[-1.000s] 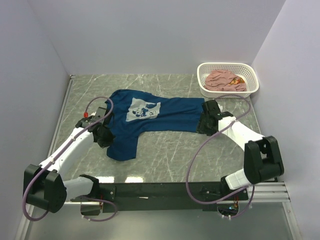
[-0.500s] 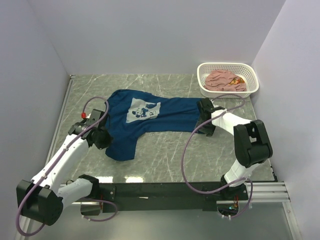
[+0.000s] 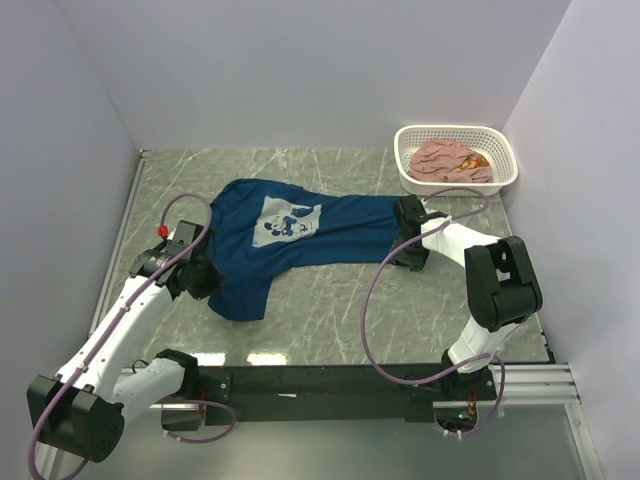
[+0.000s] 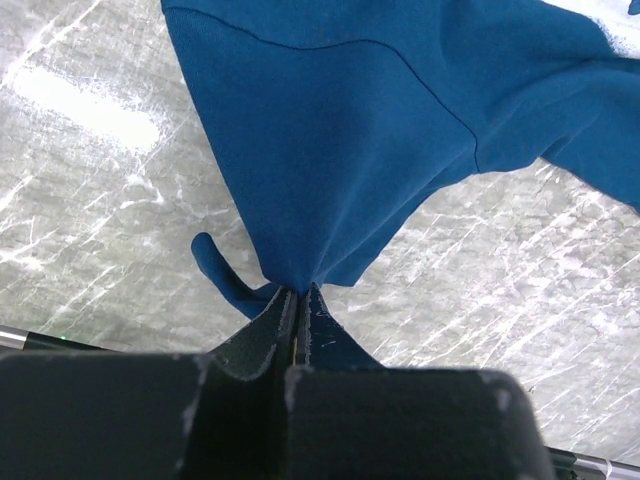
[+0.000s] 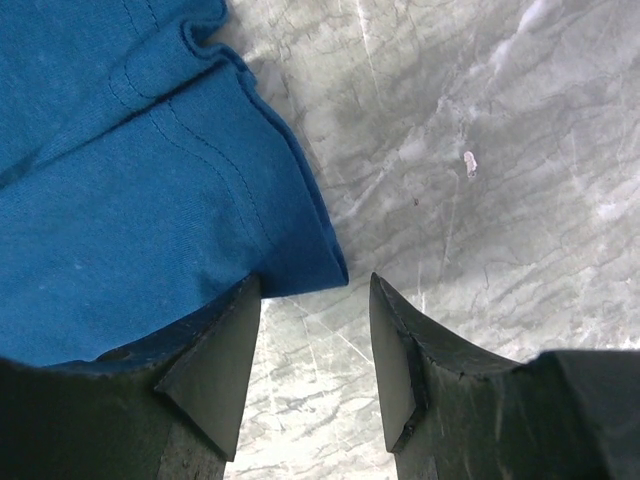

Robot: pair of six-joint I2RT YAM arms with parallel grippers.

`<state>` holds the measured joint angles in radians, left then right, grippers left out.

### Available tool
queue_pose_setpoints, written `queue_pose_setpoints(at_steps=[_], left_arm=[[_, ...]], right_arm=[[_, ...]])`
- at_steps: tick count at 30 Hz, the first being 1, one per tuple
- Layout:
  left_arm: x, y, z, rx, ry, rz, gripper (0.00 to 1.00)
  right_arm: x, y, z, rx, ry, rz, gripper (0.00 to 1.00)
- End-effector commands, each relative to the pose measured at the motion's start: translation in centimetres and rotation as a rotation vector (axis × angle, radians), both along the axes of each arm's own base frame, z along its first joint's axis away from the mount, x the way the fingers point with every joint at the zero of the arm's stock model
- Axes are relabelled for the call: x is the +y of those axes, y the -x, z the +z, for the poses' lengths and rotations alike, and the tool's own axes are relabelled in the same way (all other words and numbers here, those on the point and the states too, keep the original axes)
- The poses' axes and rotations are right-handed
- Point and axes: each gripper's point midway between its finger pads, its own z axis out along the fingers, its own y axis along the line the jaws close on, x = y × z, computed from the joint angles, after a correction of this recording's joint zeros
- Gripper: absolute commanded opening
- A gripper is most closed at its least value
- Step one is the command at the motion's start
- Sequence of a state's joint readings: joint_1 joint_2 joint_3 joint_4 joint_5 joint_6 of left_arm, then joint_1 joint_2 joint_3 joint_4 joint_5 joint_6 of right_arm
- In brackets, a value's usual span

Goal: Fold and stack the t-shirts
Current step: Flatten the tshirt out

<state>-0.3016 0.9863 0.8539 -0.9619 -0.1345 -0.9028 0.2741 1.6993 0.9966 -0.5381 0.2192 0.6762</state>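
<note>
Across the middle of the grey marbled desk (image 3: 330,310) the navy t-shirt (image 3: 340,235) lies spread sideways. Its pale print (image 3: 283,220) faces up, its hem end points right, and a lobe of cloth reaches toward the near edge on the left. At that lobe the left tool (image 3: 203,276) is clenched on a pinch of navy cloth. The left wrist view shows both fingers pressed together, with fabric fanning out from between them in taut folds. Which part of the shirt this is, perhaps a sleeve, is hard to tell. The right tool (image 3: 405,243) sits at the shirt's right end, jaws apart and grasping nothing. In the right wrist view the stitched hem corner (image 5: 300,260) lies on the desk just beside one finger (image 5: 215,370) and reaches a little into the gap. The other finger (image 5: 400,350) stands over bare marble. At the far right corner the white basket (image 3: 452,129) holds the pink t-shirt (image 3: 445,160), bunched, with some orange showing.
</note>
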Motion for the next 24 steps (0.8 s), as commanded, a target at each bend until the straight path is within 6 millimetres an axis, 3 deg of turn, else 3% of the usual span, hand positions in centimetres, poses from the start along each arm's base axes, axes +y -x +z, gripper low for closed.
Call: queue_pose_setpoints(at_steps=[1, 5, 21, 24], left_arm=[[0.0, 0.0, 0.5, -0.015, 0.008, -0.014, 0.01], [0.0, 0.0, 0.4, -0.015, 0.008, -0.013, 0.01], [0.3, 0.2, 1.1, -0.029, 0.002, -0.008, 0.01], [0.6, 0.2, 1.5, -0.034, -0.01, -0.003, 0.01]], right_arm=[[-0.1, -1.2, 2.5, -0.064, 0.012, -0.013, 0.54], [0.1, -1.7, 2.8, -0.075, 0.002, -0.009, 0.54], [-0.3, -1.5, -0.3, -0.01, 0.018, -0.006, 0.54], [-0.5, -1.5, -0.5, -0.01, 0.018, 0.0, 0.49]])
